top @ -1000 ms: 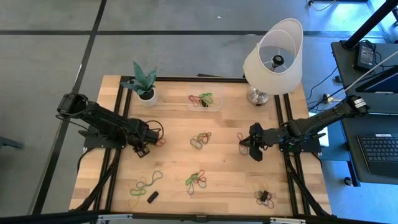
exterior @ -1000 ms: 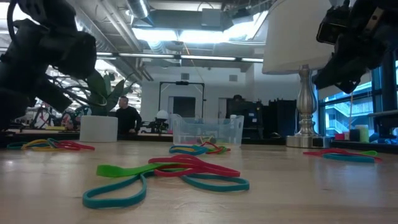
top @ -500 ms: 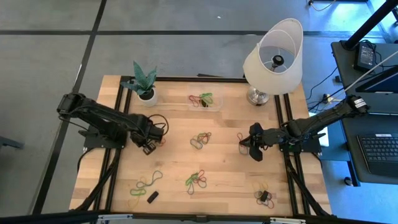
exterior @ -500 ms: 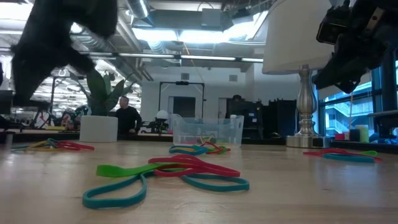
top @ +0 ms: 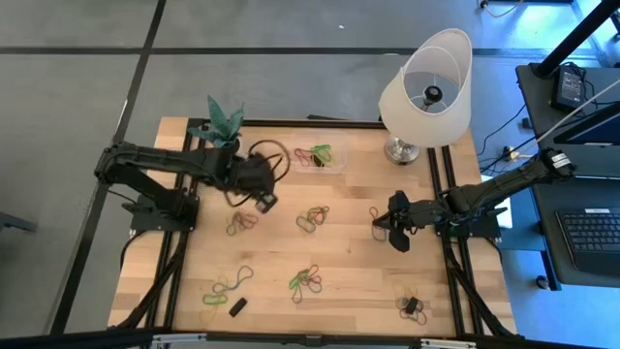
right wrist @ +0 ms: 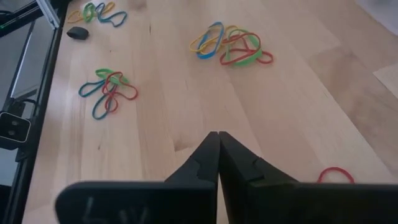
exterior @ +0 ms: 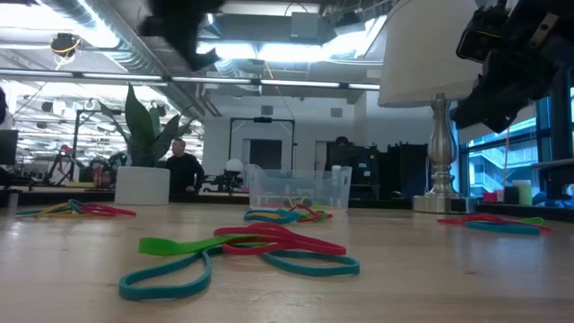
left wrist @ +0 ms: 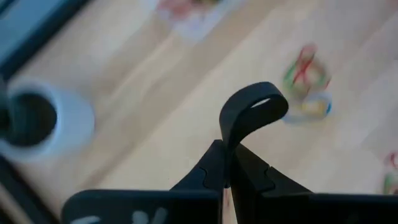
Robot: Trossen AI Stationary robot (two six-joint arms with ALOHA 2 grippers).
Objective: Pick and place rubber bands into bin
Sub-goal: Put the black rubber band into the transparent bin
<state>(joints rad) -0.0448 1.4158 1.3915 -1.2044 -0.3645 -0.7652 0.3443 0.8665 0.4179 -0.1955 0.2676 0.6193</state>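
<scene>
My left gripper (top: 263, 201) hangs high over the table's left half, above a cluster of rubber bands (top: 240, 222), and is shut on a dark rubber band (left wrist: 252, 109). The bin (top: 321, 157), a clear tub with a few bands inside, stands on the table near the far edge. More rubber bands lie in clusters at the middle (top: 312, 219), near middle (top: 306, 281) and near left (top: 228, 286). My right gripper (top: 380, 228) waits shut over the table's right half, holding nothing. My left gripper pinches one end of the dark rubber band (left wrist: 229, 142) between its two fingertips. The fingers slant down from the table's left side. The rest of the band stands out beyond the fingertips as a curled loop (left wrist: 261, 99), lifted clear of the table.
A white plant pot (top: 229, 147) stands at the far left, close to my left arm. A lamp (top: 424, 89) stands at the far right. A small black block (top: 237, 306) lies near the front edge. A red band (top: 374, 212) and a cluster (top: 412, 304) lie on the right.
My left gripper has risen steeply from the cluster at the table's left and gone toward the far edge and the bin. The cluster of bands it left stays on the table.
</scene>
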